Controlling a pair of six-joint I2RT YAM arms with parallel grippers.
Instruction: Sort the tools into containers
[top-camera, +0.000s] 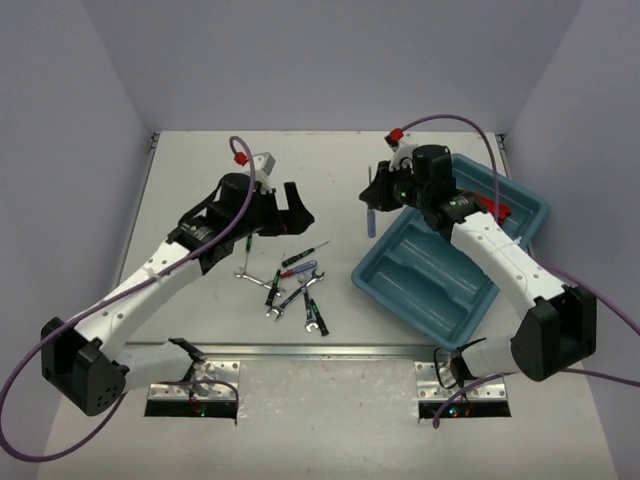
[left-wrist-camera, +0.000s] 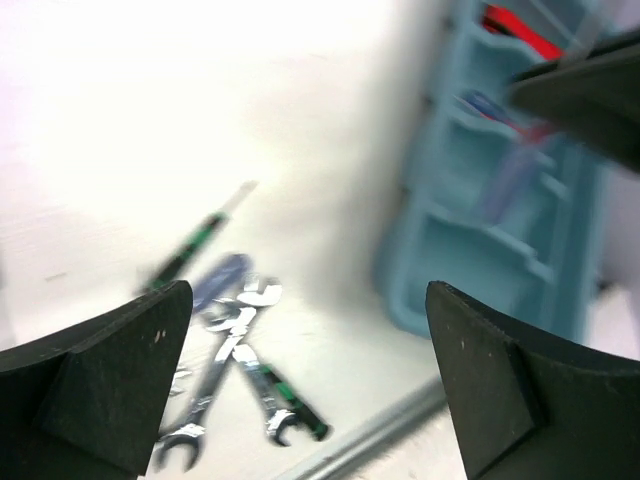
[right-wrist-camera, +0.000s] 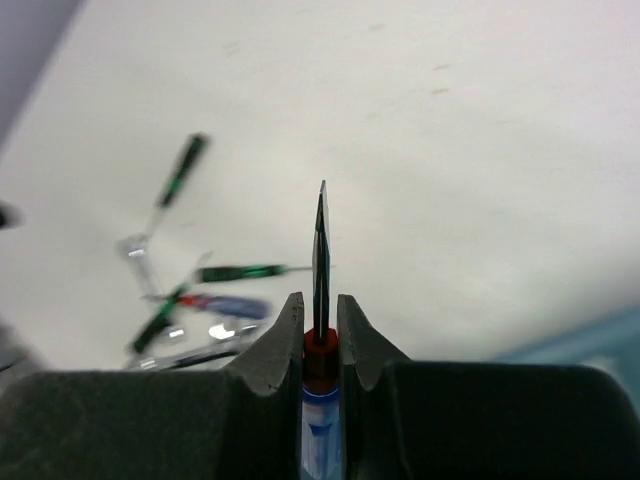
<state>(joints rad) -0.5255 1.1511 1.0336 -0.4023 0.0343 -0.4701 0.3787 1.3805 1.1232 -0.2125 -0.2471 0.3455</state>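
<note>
Right fingers (right-wrist-camera: 278, 345) clamping blue-handled screwdriver (right-wrist-camera: 321, 235) by red collar, shaft sticking out past fingertips, tool hanging over tabletop (top-camera: 200, 170) just beside left corner of teal tray (top-camera: 440, 280). Left fingers (left-wrist-camera: 110, 385) standing wide apart, gripping nothing, hovering near loose tools (top-camera: 295, 285) – wrenches, thin screwdrivers – lying in overlapping cluster mid-tabletop. Red-handled tool (top-camera: 495, 208) lying in far compartment of tray.

The left arm (top-camera: 150, 275) and right arm (top-camera: 500, 250) wear white shells on their long links, with black housings at the joints. A purple cable (top-camera: 460, 117) loops along each (a red fitting (top-camera: 396, 134) sits near the wrist). The fingers (left-wrist-camera: 110, 380) are matte black, wedge-shaped blocks.
</note>
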